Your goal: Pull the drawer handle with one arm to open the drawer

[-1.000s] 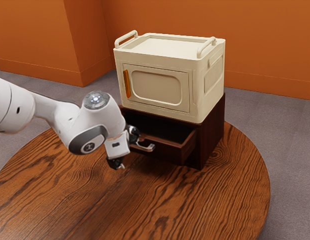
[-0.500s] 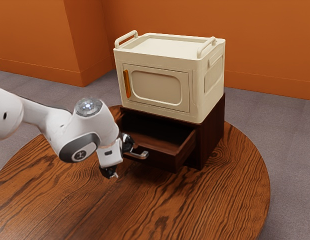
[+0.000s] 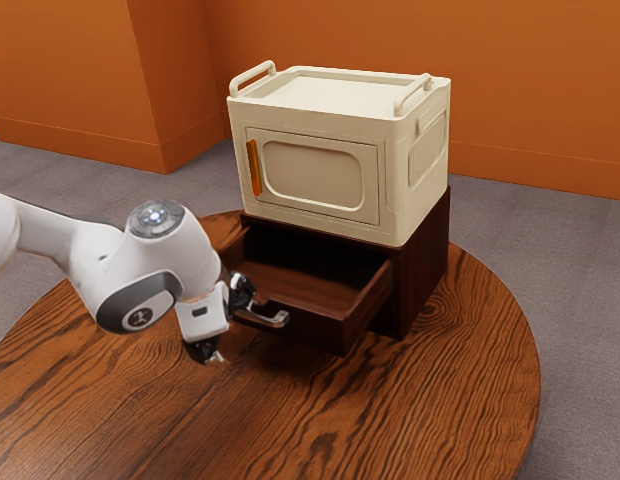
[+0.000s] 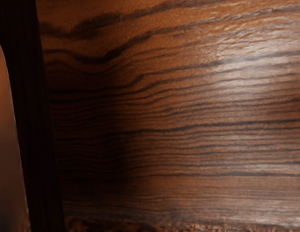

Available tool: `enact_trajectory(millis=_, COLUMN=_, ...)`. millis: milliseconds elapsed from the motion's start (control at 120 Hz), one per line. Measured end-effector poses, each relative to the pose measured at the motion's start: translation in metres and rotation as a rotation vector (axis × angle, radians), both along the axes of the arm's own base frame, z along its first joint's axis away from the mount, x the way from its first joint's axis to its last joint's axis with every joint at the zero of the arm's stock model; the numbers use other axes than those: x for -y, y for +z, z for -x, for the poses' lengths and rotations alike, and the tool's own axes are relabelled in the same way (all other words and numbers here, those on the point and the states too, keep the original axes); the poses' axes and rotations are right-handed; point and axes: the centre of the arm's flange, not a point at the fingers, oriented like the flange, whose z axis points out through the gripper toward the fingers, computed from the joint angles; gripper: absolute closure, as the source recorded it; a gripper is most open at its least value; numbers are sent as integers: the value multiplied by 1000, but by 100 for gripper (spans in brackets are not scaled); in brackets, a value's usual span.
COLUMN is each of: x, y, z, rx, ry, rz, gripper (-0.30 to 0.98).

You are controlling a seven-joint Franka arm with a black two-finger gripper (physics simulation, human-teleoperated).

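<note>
One Franka arm (image 3: 150, 265), in the exterior view, reaches in from that view's left toward a dark wooden drawer cabinet (image 3: 425, 265) standing on a round wood-grained tabletop (image 3: 390, 420). Its black two-finger gripper (image 3: 236, 329) is open, the two fingers standing widely apart; one lies close against the near end of the curved metal drawer handle (image 3: 280, 319), the other hangs free, lower and nearer the table. Contact between finger and handle cannot be confirmed, but the handle is not pinched from two sides. The drawer (image 3: 315, 332) projects well out of the cabinet, its interior exposed, beneath a cream storage box (image 3: 335, 95) with an orange door handle (image 3: 254, 167). The step in hand is judged to be the pull itself, well advanced, apparently by hooking rather than clasping. The next move calls for a little more straight travel away from the cabinet, if wider opening is wanted, then a clean release; a sideways drift could let the finger slip off. Wrist view: striped wood grain borders a dark strip (image 4: 36, 116), probably part of the drawer front, with a smooth, rounded surface (image 4: 6, 145) alongside, possibly the handle.
</note>
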Motion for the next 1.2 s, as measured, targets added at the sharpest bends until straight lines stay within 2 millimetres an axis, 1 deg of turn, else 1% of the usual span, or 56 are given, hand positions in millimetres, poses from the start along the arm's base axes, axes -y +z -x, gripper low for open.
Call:
enact_trajectory(millis=83, x=0, y=1, z=1, rx=1, ry=-1, rz=2, gripper=2)
enact_trajectory(millis=208, x=3, y=3, z=7, rx=3, ry=-6, rz=6, gripper=4)
enact_trajectory(millis=367, x=4, y=6, z=8, rx=10, ry=-6, rz=8, gripper=6)
enact_trajectory(millis=400, x=4, y=9, z=8, rx=16, ry=-6, rz=10, gripper=7)
enact_trajectory(millis=442, x=5, y=14, z=8, rx=26, ry=-9, rz=13, gripper=6)
enact_trajectory(millis=583, x=18, y=37, z=11, rx=73, ry=-32, rz=28, gripper=3)
enact_trajectory(millis=775, x=20, y=92, z=15, rx=174, ry=-22, rz=64, gripper=1)
enact_trajectory(millis=825, x=21, y=110, z=11, rx=190, ry=-3, rz=70, gripper=1)
enact_trajectory(millis=983, x=19, y=152, z=-5, rx=175, ry=101, rz=76, gripper=0)
enact_trajectory(millis=1033, x=20, y=176, z=-12, rx=175, ry=142, rz=78, gripper=0)
enact_trajectory(millis=1092, x=32, y=218, z=-20, rx=192, ry=183, rz=83, gripper=0)
enact_trajectory(millis=1133, x=34, y=243, z=-23, rx=191, ry=224, rz=86, gripper=0)
enact_trajectory(millis=1158, x=33, y=254, z=-23, rx=184, ry=253, rz=90, gripper=0)
enact_trajectory(millis=1200, x=31, y=264, z=-23, rx=161, ry=308, rz=98, gripper=0)
